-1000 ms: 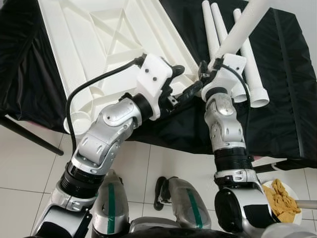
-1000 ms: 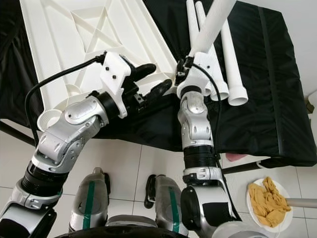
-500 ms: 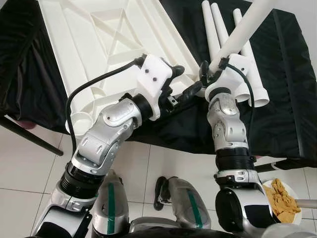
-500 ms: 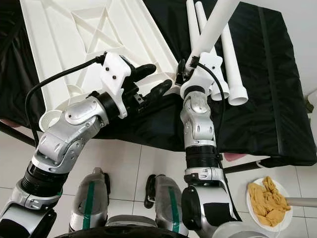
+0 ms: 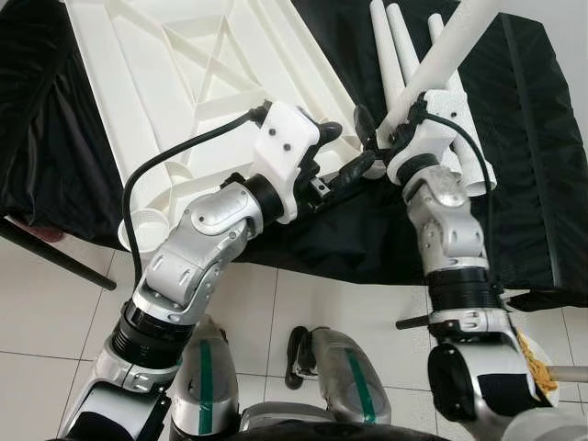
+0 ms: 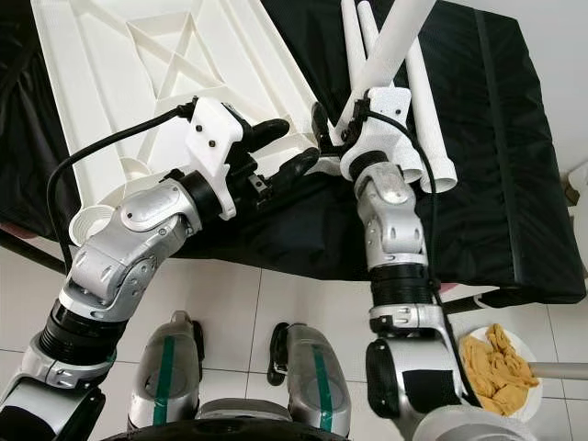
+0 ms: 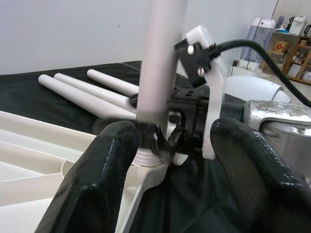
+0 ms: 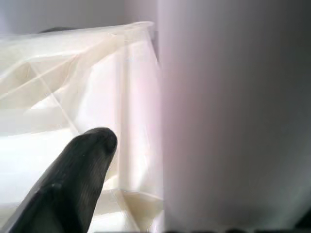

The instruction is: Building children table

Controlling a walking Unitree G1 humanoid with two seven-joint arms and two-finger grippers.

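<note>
— Where lies the white plastic children's tabletop (image 5: 193, 78)?
— Upside down on the black cloth-covered surface (image 5: 533, 156), ribbed underside up, with a round leg socket (image 5: 147, 223) at the near corner by the edge.

— And the white plastic tube leg (image 5: 447, 50)?
— Up at a slant between the right gripper's fingers, lower end close to the near right corner of the tabletop, upper end running out past the top of the head views. In the left wrist view, seen standing almost upright, its ringed foot touching or just over the corner; cannot tell which.

— State of the right gripper's jaws?
— Open around the tube leg near its lower end. In the right wrist view, one black finger (image 8: 73, 184) on one side and the blurred pale tube beside it.

— And the left gripper (image 5: 344, 152)?
— Hovering just beside the same corner, very near the right gripper. Fingers spread apart, nothing between them; pointed toward the tube's foot, as shown in the left wrist view with the two black fingertips (image 7: 97, 179) on both sides of the picture.

— What else on the cloth?
— Three more white tube legs (image 5: 404, 55), lying side by side behind the slanted one, wide ends toward the robot.

— And on the floor?
— White tiles, and a white plate with a crumpled yellow-brown cloth at the robot's right side, well apart from the table parts.
</note>
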